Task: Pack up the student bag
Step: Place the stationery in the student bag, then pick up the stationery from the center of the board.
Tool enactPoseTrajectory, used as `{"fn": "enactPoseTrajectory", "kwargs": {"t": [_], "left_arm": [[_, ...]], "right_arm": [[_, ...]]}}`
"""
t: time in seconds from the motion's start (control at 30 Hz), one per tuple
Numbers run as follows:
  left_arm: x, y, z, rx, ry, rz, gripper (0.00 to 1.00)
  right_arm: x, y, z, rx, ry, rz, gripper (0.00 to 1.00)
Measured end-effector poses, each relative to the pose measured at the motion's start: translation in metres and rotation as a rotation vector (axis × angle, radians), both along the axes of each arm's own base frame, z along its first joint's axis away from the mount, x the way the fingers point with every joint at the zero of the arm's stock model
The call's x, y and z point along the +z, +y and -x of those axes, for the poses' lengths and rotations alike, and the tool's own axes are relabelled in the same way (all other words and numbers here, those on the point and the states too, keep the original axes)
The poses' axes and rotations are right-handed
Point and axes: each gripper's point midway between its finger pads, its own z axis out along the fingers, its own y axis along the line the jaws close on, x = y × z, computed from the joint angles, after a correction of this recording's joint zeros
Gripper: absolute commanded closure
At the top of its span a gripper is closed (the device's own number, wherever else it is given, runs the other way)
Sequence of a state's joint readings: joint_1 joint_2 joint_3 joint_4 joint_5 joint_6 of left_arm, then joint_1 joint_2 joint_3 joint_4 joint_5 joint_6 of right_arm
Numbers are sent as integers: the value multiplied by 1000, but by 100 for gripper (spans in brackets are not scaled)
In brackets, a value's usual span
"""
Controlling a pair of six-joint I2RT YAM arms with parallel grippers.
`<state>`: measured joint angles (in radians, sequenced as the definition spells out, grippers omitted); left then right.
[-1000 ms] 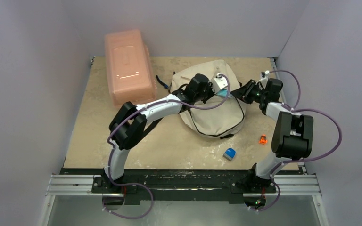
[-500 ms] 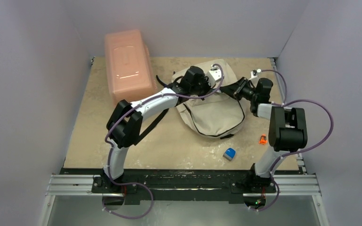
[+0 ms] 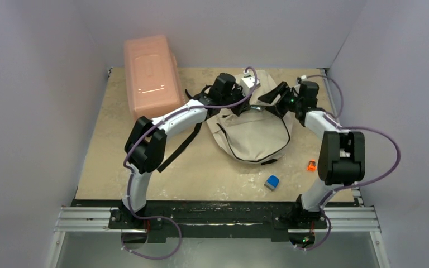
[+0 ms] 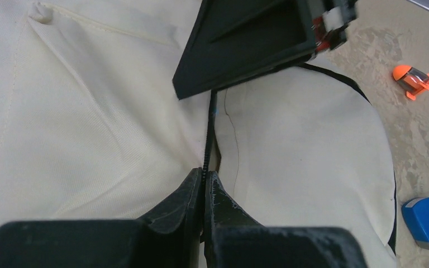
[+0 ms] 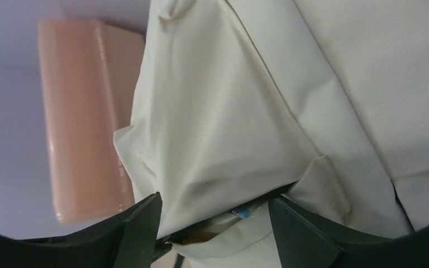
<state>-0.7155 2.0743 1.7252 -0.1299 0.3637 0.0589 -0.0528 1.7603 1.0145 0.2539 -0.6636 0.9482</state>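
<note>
Top view first: the student bag sits in the upper middle of the frame on the table, with the pink box off to its upper left. The right gripper has crept up-frame over the last second, while the left has stayed put at the bag's top edge. The left gripper and right gripper now meet right at that top edge. A second ago there was a teal thing showing between them, and from up here a bit of it still shows. A small orange piece and a blue block lie loose at the lower right, well clear of the bag.

Left wrist view: the jaws are clamped tight on the bag's black zipper line, pinching it at the bottom centre of the frame. One dark finger of the right gripper fills the top centre.

Right wrist view: its fingers are spread wide at the bottom corners, with cream fabric bulging between them but nothing pinched as far as I can see. A teal scrap peeks out of the slit at the bottom centre.

My read is that the right side just let something go into the bag while the left holds the mouth open. If so, the orange and blue bits are probably what's left to pack.
</note>
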Motion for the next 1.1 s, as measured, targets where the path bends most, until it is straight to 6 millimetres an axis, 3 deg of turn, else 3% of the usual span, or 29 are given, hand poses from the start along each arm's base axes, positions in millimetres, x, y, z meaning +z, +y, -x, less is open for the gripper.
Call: {"fn": "enactPoseTrajectory", "kwargs": {"t": [0.1,0.2,0.3,0.4,0.5,0.6,0.8,1.0,1.1], "left_arm": [[-1,1,2,9,27,-3,100],[1,1,2,20,50,0,100],[1,1,3,26,66,2,100],[0,1,3,29,74,-1,100],[-1,2,4,30,77,-5,100],[-1,2,4,31,78,-6,100],[1,2,4,31,79,-6,100],[1,2,4,34,85,-4,100],[1,2,4,34,86,-4,100]], "right_arm": [[27,-23,14,-56,2,263,21],[39,-55,49,-141,74,455,17],[14,-66,114,-165,233,592,17],[-24,-42,196,-62,393,658,16],[-52,-30,258,7,508,669,16],[-73,-37,293,-12,602,679,16],[-102,-40,318,-39,707,685,17],[-109,-33,301,-77,699,652,22],[-117,-29,299,-75,715,653,32]]}}
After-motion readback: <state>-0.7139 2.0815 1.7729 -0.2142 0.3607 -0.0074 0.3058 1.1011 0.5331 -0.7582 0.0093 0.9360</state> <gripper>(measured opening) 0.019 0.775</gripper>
